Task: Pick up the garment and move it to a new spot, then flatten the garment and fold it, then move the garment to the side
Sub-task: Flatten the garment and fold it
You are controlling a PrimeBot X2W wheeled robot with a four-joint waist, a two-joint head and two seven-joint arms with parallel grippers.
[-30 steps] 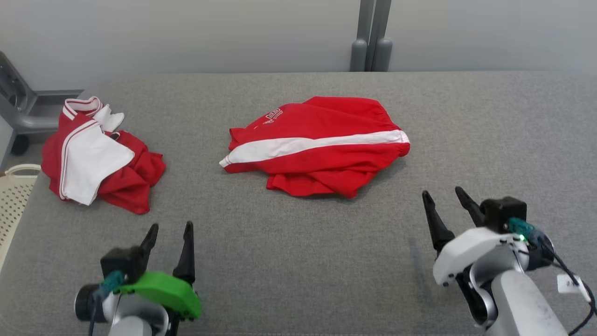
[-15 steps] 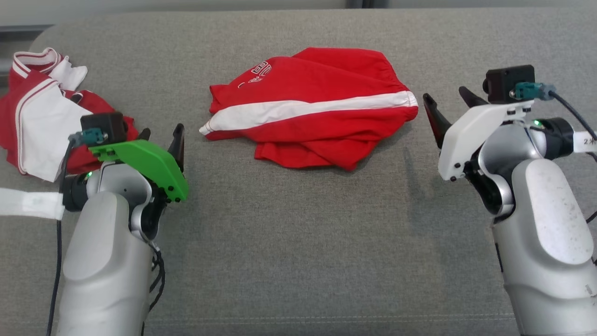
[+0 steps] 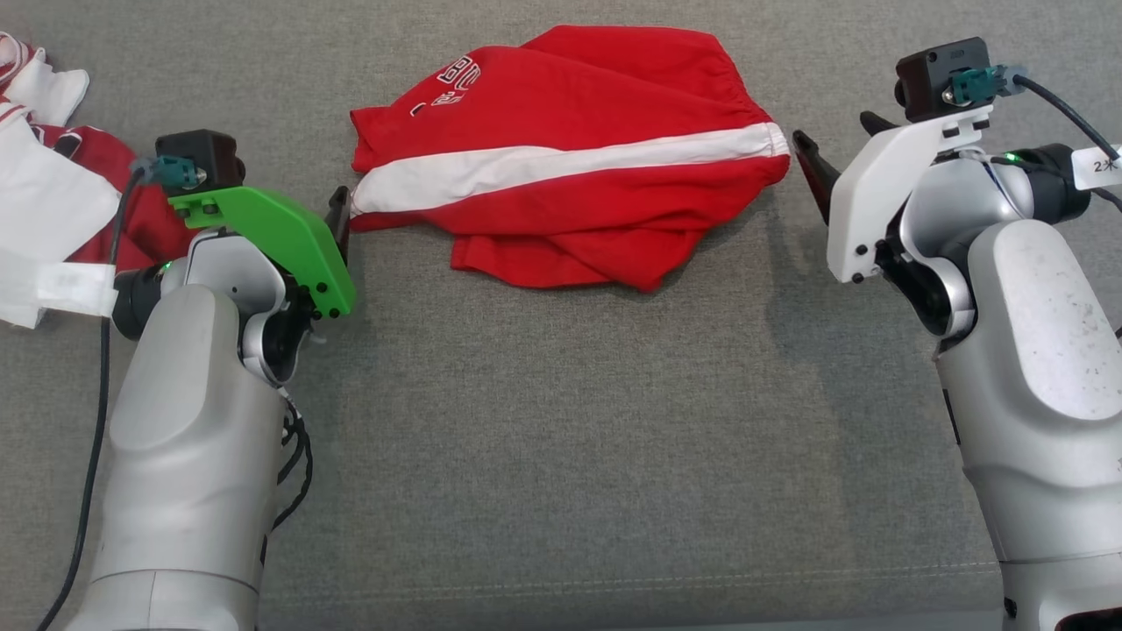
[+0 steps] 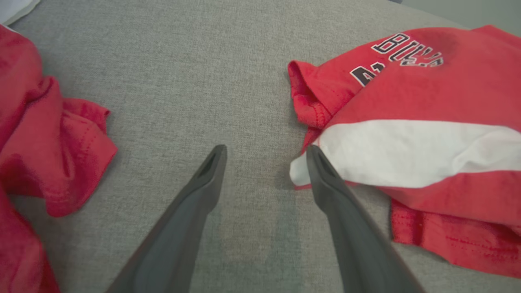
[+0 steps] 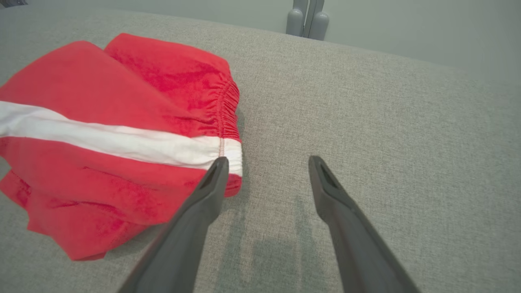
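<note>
1. Nearest me, the grey padded surface (image 3: 561, 421) stretched between my left forearm (image 3: 193, 438) and my right forearm (image 3: 1043, 350).
2. My left pincer (image 4: 265, 152) stood spread as wide as it goes and held nothing. Its right finger (image 4: 325, 179) lay just at the white corner of the garment's left end; whether it touched the cloth I could not tell.
3. My right pincer (image 5: 268, 160) was likewise spread wide and empty. Its left finger (image 5: 207, 191) was just beside the gathered waistband (image 5: 228, 110) at the garment's right end.
4. The garment (image 3: 570, 158), red shorts with a white stripe along them, lay rumpled on the surface between the two pincers. Most of it was a little farther off than their tips, and it had dark lettering (image 4: 403, 51) at its far left.
5. Left of my left pincer lay a second heap of red and white cloth (image 4: 36, 154), apart from the garment.
6. Farthest off, beyond the surface's far edge, two grey posts (image 5: 307, 18) stood against a pale wall.
</note>
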